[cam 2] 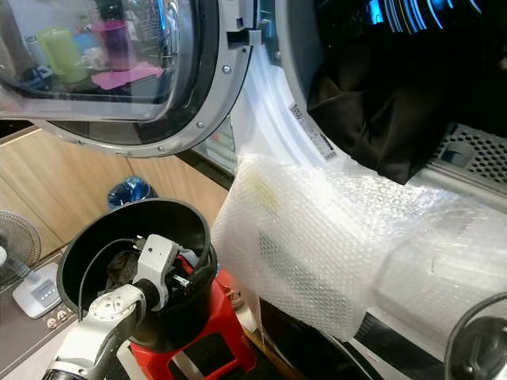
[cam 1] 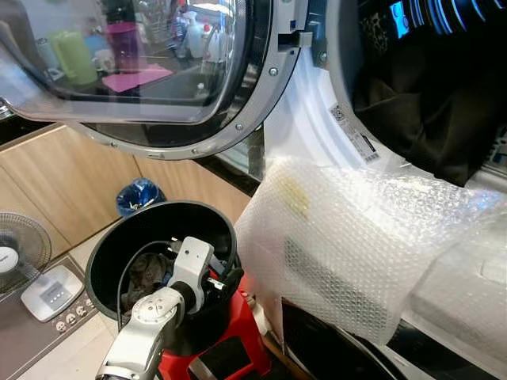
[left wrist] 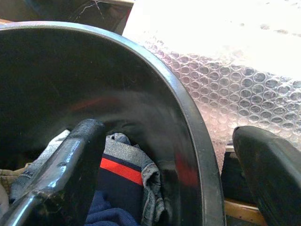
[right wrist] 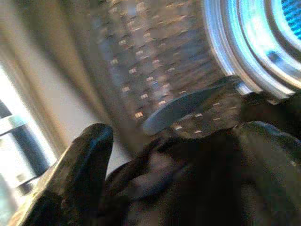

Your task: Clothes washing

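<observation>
A black bucket (cam 1: 92, 261) stands on a red stool (cam 1: 247, 339) in front of the washing machine. It holds grey, navy and red clothes (left wrist: 123, 175). My left gripper (left wrist: 174, 181) is open and straddles the bucket's rim, one finger (left wrist: 70, 174) inside above the clothes and the other outside. The machine's round door (cam 1: 142, 71) is swung open to the left. A black garment (cam 1: 428, 119) hangs in the drum mouth. Inside the perforated drum (right wrist: 141, 61), my right gripper (right wrist: 178, 174) is open with dark cloth (right wrist: 197, 188) lying between its fingers.
Bubble wrap (cam 1: 348, 237) drapes the machine's front below the opening. A blue bag (cam 1: 139, 195) sits behind the bucket by wooden cabinets. A fan (cam 1: 17, 247) with a white base is on a brown hob at the left.
</observation>
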Available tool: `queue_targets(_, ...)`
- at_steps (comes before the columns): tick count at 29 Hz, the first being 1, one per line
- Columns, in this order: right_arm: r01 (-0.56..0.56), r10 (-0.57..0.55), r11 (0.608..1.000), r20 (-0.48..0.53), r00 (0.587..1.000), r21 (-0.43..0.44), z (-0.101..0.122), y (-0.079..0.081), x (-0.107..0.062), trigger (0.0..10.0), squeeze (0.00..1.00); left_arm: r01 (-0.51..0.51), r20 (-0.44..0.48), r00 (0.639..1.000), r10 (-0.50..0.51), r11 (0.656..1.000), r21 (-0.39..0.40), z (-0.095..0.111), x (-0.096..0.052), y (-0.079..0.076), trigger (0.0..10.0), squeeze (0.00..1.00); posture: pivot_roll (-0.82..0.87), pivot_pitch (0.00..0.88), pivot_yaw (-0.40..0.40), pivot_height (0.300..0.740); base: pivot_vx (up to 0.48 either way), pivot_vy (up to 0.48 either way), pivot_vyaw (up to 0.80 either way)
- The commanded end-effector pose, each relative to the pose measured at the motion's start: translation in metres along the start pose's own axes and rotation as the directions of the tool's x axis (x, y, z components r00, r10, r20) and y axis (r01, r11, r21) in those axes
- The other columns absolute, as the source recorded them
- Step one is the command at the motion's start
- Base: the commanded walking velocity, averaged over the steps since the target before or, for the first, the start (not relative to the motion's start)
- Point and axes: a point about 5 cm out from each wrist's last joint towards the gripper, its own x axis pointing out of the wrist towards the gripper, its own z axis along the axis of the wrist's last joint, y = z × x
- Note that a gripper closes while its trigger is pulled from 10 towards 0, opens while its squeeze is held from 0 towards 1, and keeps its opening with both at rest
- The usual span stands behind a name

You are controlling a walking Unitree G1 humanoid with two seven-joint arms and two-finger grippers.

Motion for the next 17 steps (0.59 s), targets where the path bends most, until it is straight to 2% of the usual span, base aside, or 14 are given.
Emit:
queue_targets(1,-0.09,0.09,0.996,0.021,0.996,0.007,0.0,0.019,-0.003,10.0,0.0,0.008,-0.019,1.0,-0.008,1.0,0.017,-0.005,-0.002,0.0,10.0,0.0,-0.18,0.11,0.057,0.74,0.0,0.0,0.0)
queue_targets(2,-0.09,0.09,0.996,0.021,0.996,0.007,0.0,0.019,-0.003,10.0,0.0,0.008,-0.019,1.0,-0.008,1.0,0.017,-0.005,-0.002,0.0,10.0,0.0,-0.18,0.11,0.057,0.74,0.0,0.0,0.0)
queue_targets(6,-0.199,0.198,0.979,0.044,0.979,0.035,-0.001,0.037,-0.006,10.0,0.0,0.01,-0.019,1.0,-0.01,1.0,0.015,-0.005,-0.001,0.0,10.0,0.0,-0.18,0.11,0.054,0.74,0.0,0.0,0.0)
queue_targets(7,-0.269,0.267,0.962,0.054,0.962,0.045,-0.004,0.05,-0.008,10.0,0.0,0.011,-0.018,1.0,-0.011,1.0,0.014,-0.005,-0.001,-0.001,10.0,0.0,-0.19,0.11,0.051,0.74,0.0,0.0,0.0)
queue_targets(8,-0.386,0.379,0.919,0.09,0.921,0.076,-0.011,0.073,-0.013,10.0,0.0,0.015,-0.018,1.0,-0.015,1.0,0.011,-0.006,0.0,-0.003,10.0,0.0,-0.19,0.11,0.049,0.74,0.0,0.0,0.0)
queue_targets(9,-0.386,0.379,0.919,0.09,0.921,0.076,-0.011,0.073,-0.013,10.0,0.0,0.015,-0.018,1.0,-0.015,1.0,0.011,-0.006,0.0,-0.003,10.0,0.0,-0.19,0.11,0.049,0.74,0.0,0.0,0.0)
queue_targets(10,-0.42,0.406,0.899,0.127,0.905,0.125,-0.013,0.082,-0.014,10.0,0.0,0.016,-0.017,1.0,-0.016,1.0,0.01,-0.006,0.001,-0.004,10.0,0.0,-0.19,0.108,0.042,0.74,0.0,0.0,0.0)
queue_targets(11,-0.42,0.406,0.899,0.127,0.905,0.125,-0.013,0.082,-0.014,10.0,0.0,0.016,-0.017,1.0,-0.016,1.0,0.01,-0.006,0.001,-0.004,10.0,0.0,-0.19,0.108,0.042,0.74,0.0,0.0,0.0)
queue_targets(12,-0.445,0.431,0.886,0.12,0.894,0.134,-0.018,0.09,-0.014,10.0,0.0,0.017,-0.016,1.0,-0.017,1.0,0.007,-0.006,0.001,-0.005,10.0,0.0,-0.19,0.108,0.04,0.74,0.0,0.0,0.0)
queue_targets(13,-0.439,0.432,0.888,0.074,0.899,0.137,-0.03,0.099,-0.014,10.0,0.0,0.017,-0.014,1.0,-0.017,1.0,0.001,-0.007,0.002,-0.006,10.0,0.0,-0.2,0.11,0.034,0.74,0.0,0.0,0.0)
queue_targets(16,-0.381,0.385,0.915,-0.006,0.923,0.13,-0.047,0.099,-0.014,10.0,0.0,0.016,-0.014,1.0,-0.016,1.0,-0.004,-0.007,0.002,-0.008,10.0,0.0,-0.2,0.113,0.025,0.74,0.0,0.0,0.0)
queue_targets(17,-0.319,0.328,0.935,-0.038,0.944,0.153,-0.056,0.098,-0.013,10.0,0.0,0.014,-0.015,1.0,-0.014,1.0,-0.005,-0.008,0.002,-0.008,10.0,0.0,-0.2,0.115,0.021,0.74,0.0,0.0,0.0)
